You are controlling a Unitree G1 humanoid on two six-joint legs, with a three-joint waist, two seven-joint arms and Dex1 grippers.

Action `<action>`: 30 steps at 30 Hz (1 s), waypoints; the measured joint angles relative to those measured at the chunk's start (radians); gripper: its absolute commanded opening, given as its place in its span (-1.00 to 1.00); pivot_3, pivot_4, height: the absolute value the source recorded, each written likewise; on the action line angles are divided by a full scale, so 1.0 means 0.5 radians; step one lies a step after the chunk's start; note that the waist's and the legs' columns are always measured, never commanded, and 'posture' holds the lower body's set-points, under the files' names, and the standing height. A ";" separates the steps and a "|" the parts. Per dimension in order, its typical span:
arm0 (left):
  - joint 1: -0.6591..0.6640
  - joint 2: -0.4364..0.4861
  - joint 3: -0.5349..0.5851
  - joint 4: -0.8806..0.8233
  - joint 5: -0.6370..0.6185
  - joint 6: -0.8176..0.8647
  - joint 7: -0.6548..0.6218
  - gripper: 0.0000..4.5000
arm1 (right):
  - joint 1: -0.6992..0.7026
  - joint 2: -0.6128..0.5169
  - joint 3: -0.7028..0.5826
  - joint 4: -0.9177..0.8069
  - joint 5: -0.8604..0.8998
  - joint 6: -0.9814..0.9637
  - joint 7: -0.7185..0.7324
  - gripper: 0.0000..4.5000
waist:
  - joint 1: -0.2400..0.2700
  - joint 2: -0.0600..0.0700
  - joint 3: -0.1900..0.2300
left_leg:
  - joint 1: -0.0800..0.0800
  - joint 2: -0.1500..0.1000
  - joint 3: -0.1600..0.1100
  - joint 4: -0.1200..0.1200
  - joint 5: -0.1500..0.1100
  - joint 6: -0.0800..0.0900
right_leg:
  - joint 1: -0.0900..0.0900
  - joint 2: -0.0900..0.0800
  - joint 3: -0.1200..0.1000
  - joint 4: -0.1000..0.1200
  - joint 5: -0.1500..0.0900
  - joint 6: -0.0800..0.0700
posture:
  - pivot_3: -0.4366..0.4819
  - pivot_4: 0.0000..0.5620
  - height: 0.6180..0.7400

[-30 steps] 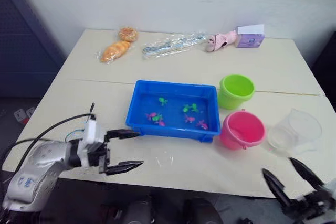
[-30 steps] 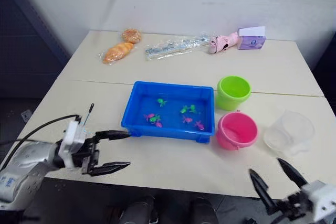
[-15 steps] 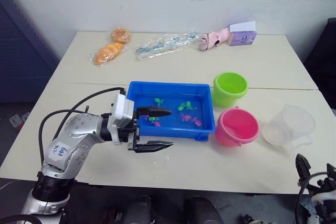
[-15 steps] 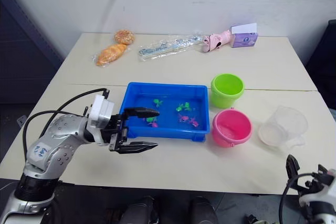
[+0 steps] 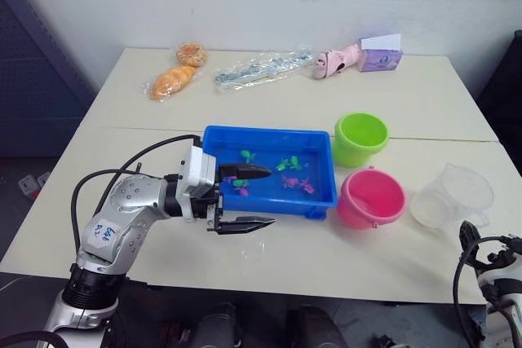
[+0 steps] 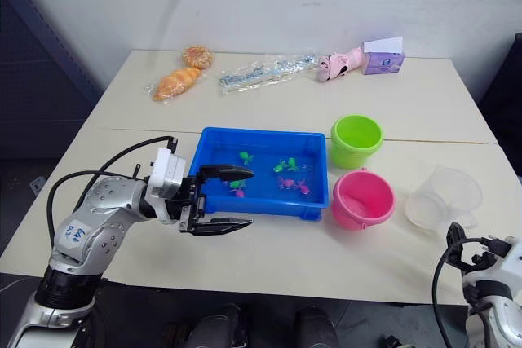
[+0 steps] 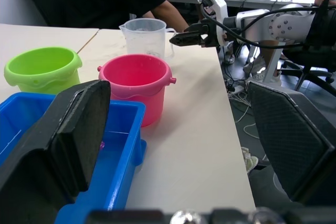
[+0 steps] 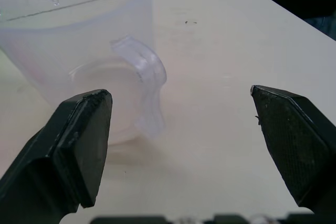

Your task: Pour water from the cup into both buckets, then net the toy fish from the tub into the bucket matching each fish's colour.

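My left pincer (image 5: 245,197) hangs with its two black fingers spread wide apart and nothing between them. One finger reaches over the near left corner of the tub (image 5: 214,138), the other hangs over bare tabletop just in front of the tub's near rim. The tub is a shallow, bright blue plastic rectangle holding water, and the toy fish (image 5: 287,165) lie just ahead of my upper fingertip: tiny green and pink plastic shapes scattered across its middle.

Past the tub's far end from this pincer stand the two round buckets, close together: the pink bucket (image 5: 371,198) nearer me, smooth and glossy with a small lug on its rim, and the lime green bucket (image 5: 361,138) behind it. Further along the same line is the cup (image 5: 453,196), clear colourless plastic with a wide rim, a pouring lip and a moulded handle.

My right pincer (image 8: 178,145) is also splayed open and empty, low at the table's near right edge. The cup stands upright just ahead of it, its handle (image 8: 144,80) turned toward my fingers, not touching either one.

The table (image 5: 424,103) is pale and matte.
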 measured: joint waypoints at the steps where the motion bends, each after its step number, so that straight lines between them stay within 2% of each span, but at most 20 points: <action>1: 0.000 0.002 0.000 0.000 0.006 0.001 -0.002 0.98 | -0.026 0.000 -0.004 0.032 -0.014 0.000 -0.015 1.00 | -0.001 0.000 0.000 | 0.000 0.000 0.000 0.000 0.000 0.000 | 0.000 0.000 0.000 0.000 0.000 0.000 | -0.05 -0.47 1.00; 10: -0.027 -0.001 0.000 0.042 0.032 -0.004 -0.023 0.98 | -0.175 -0.014 -0.008 0.189 -0.108 0.021 -0.144 1.00 | -0.004 0.000 0.000 | 0.000 0.000 0.000 0.000 0.001 -0.001 | 0.000 0.000 0.000 0.001 0.000 0.000 | -0.05 -0.47 1.00; 14: -0.074 -0.022 -0.015 0.072 0.055 -0.025 -0.039 0.98 | -0.360 -0.013 -0.012 0.305 -0.107 0.020 -0.209 1.00 | -0.008 0.000 0.000 | 0.000 0.000 0.001 0.000 0.001 -0.002 | -0.001 0.000 0.001 0.004 0.000 0.000 | -0.05 -0.47 1.00; 23: -0.093 -0.076 -0.033 0.136 0.115 -0.094 -0.042 0.98 | -0.524 -0.015 -0.013 0.509 -0.130 -0.026 -0.229 1.00 | -0.009 0.000 0.000 | 0.000 0.000 0.001 0.000 0.001 -0.002 | -0.001 0.001 0.001 0.004 0.000 0.001 | -0.05 -0.47 1.00; 26: -0.095 -0.080 -0.033 0.146 0.135 -0.109 -0.040 1.00 | -0.580 -0.015 -0.013 0.595 -0.131 -0.075 -0.199 0.61 | -0.010 0.000 0.000 | 0.000 0.000 0.001 0.000 0.001 -0.002 | -0.001 0.001 0.001 0.005 0.000 0.001 | -0.05 -0.47 1.00; 30: -0.095 -0.080 -0.033 0.146 0.147 -0.126 -0.041 1.00 | -0.629 -0.015 -0.012 0.662 -0.130 -0.153 -0.138 -0.30 | -0.009 0.000 0.000 | 0.000 0.000 0.001 0.000 0.001 -0.002 | -0.002 0.001 0.001 0.005 0.000 0.001 | -0.05 -0.47 1.00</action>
